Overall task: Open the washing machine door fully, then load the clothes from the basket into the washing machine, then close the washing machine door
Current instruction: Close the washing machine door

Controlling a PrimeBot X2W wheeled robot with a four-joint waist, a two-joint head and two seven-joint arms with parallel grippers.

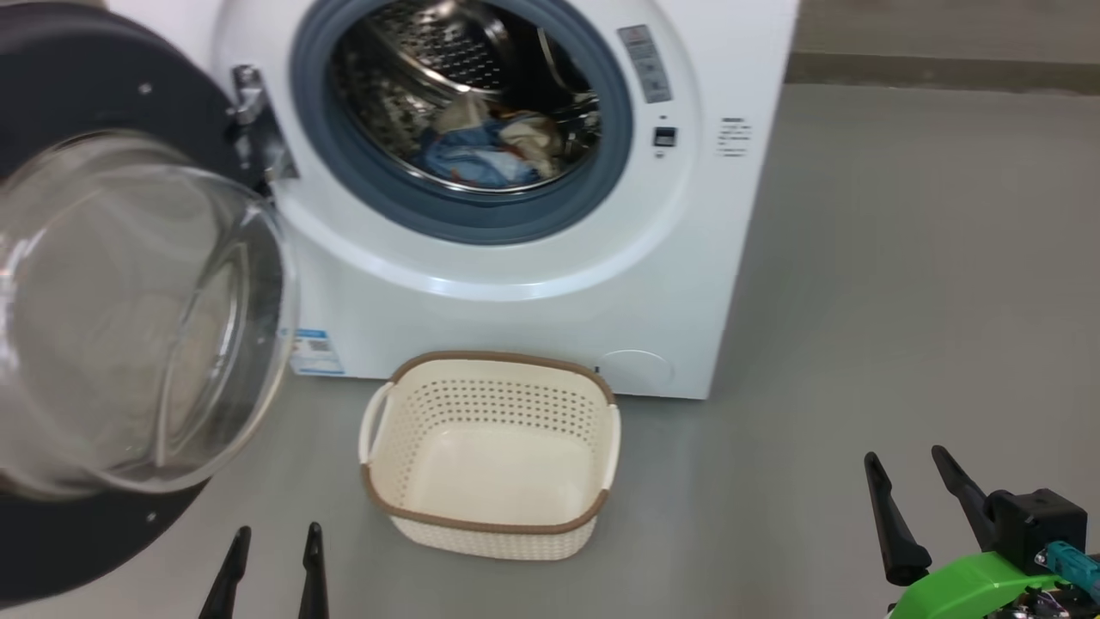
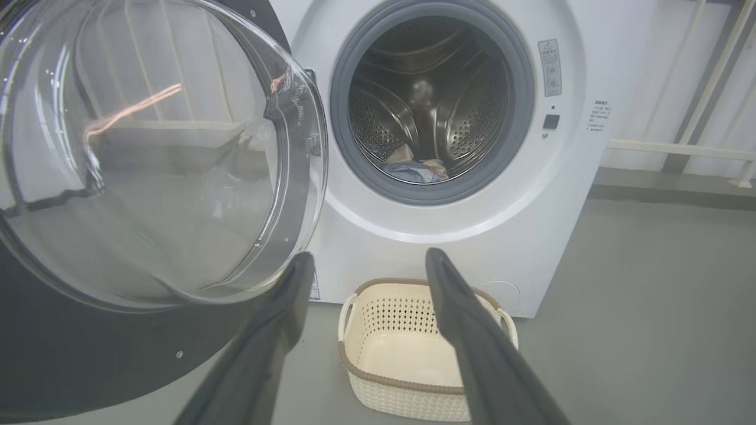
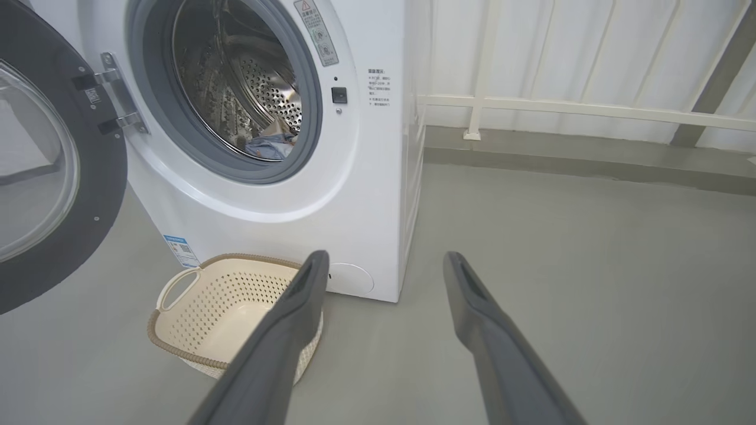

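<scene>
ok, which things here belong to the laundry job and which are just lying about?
Job: big white front-loading washing machine; its open round black-rimmed glass door; blue and cream clothes in the steel drum; empty cream perforated plastic basket.
Background: grey floor; white wall railing.

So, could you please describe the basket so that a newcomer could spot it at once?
Find the big white washing machine with its round door swung open. On the grey floor right before it stands the basket: cream, perforated, brown-rimmed, white-handled, and empty.

Drum mouth (image 1: 464, 112) unobstructed — washing machine door (image 1: 129, 318) swung wide left.
</scene>
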